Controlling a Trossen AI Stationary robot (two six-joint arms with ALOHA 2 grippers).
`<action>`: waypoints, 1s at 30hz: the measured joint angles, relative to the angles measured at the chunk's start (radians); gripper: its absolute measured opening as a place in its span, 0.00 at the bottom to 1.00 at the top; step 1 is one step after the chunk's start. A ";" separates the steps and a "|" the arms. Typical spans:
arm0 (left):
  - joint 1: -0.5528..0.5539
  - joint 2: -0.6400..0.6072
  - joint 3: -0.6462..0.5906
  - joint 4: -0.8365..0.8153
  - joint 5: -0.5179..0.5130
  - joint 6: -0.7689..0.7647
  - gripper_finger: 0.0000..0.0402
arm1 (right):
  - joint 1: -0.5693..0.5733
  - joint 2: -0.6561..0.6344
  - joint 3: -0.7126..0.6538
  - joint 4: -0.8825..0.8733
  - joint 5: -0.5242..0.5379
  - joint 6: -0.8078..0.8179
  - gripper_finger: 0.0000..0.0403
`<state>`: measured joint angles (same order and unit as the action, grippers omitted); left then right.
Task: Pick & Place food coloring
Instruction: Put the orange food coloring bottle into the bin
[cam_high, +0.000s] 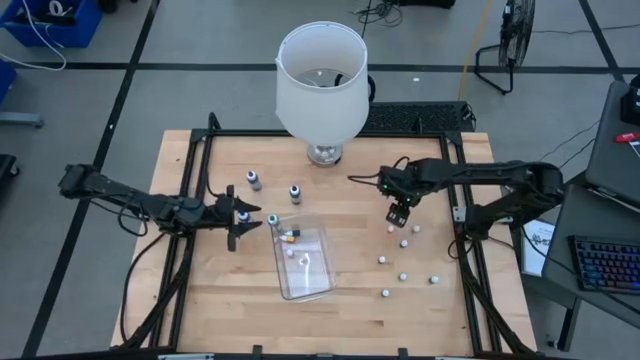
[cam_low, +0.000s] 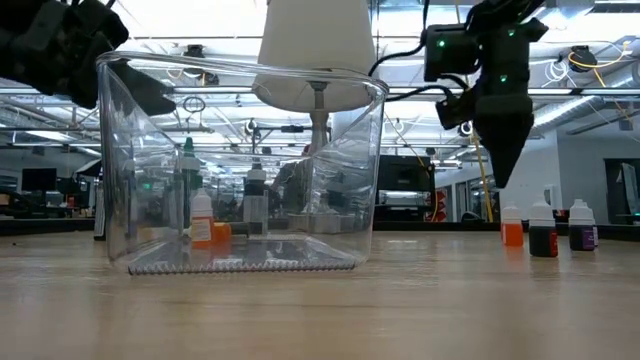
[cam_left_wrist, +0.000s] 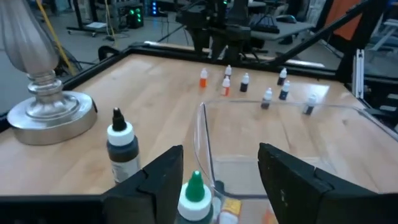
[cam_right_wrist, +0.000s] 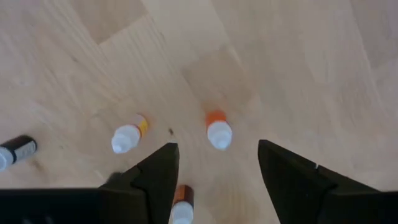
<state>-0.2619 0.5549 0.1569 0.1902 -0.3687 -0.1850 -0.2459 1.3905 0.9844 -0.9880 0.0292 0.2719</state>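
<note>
Wooden table: small round-capped bottles, clear tray

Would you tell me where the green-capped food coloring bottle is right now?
In the high view the green-capped bottle stands on the table left of centre, just outside the clear tray's upper-left corner. The left gripper sits open near it, fingertips short of it and higher up.

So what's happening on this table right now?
Two arms are sorting small food coloring bottles into a clear tray at mid-table. The left gripper, jaws open, sits by the tray's near corner with a green-capped bottle beyond and below its fingertips. The right gripper, also open, hovers above the loose bottles scattered on the right, an orange one just ahead of it. A few bottles already lie in the tray; two dark ones stand near the lamp.
</note>
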 joint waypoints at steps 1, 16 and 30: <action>-0.003 0.000 -0.004 0.000 0.000 0.000 0.50 | 0.000 0.005 0.000 0.010 -0.001 -0.001 0.52; -0.071 -0.044 -0.038 -0.002 -0.055 0.040 0.50 | 0.001 0.039 -0.001 0.003 0.001 0.000 0.51; -0.088 -0.217 -0.059 -0.076 -0.158 0.080 0.48 | 0.001 0.039 -0.076 0.039 0.000 0.000 0.51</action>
<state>-0.3496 0.3383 0.0979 0.1141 -0.5269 -0.1050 -0.2451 1.4292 0.9085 -0.9490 0.0296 0.2721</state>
